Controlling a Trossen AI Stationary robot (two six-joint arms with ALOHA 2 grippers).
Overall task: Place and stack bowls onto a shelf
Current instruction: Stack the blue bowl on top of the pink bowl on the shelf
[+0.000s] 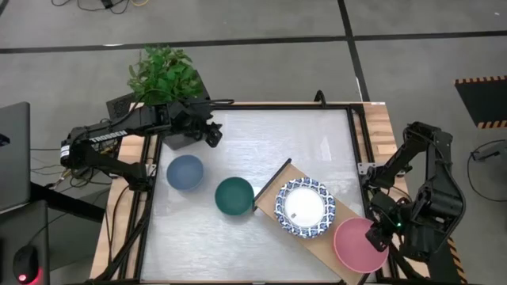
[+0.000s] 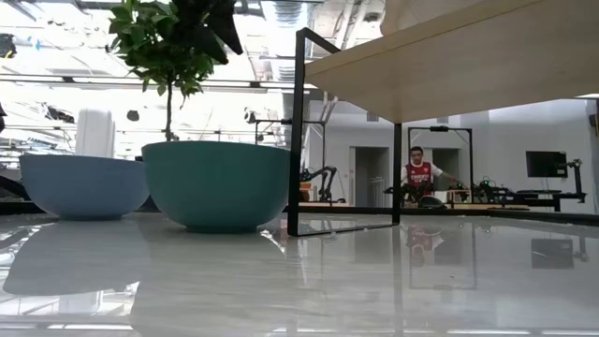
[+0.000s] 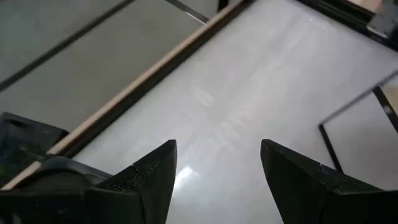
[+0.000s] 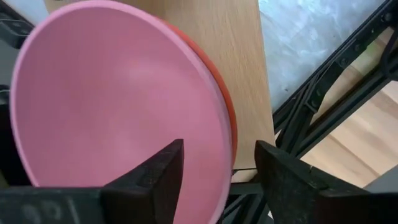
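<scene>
A pink bowl [image 1: 358,244] sits nested in a red bowl [image 4: 229,121] at the near-right end of the light-wood shelf [image 1: 272,192]. A white bowl with a blue patterned rim [image 1: 305,208] rests on the shelf's middle. The dark green bowl [image 1: 234,196] and the slate blue bowl [image 1: 184,172] stand on the white tabletop to the shelf's left. My right gripper [image 1: 379,234] is open at the pink bowl's right rim [image 4: 214,118], one finger over the inside and one outside, with a clear gap. My left gripper [image 1: 214,136] hangs open over the table's far left part.
A dark pot with a green plant [image 1: 165,75] stands at the table's far left corner, right by the left gripper. The shelf stands raised on thin black metal legs [image 2: 297,131]. Bare white tabletop [image 1: 301,142] lies between the shelf and the far edge.
</scene>
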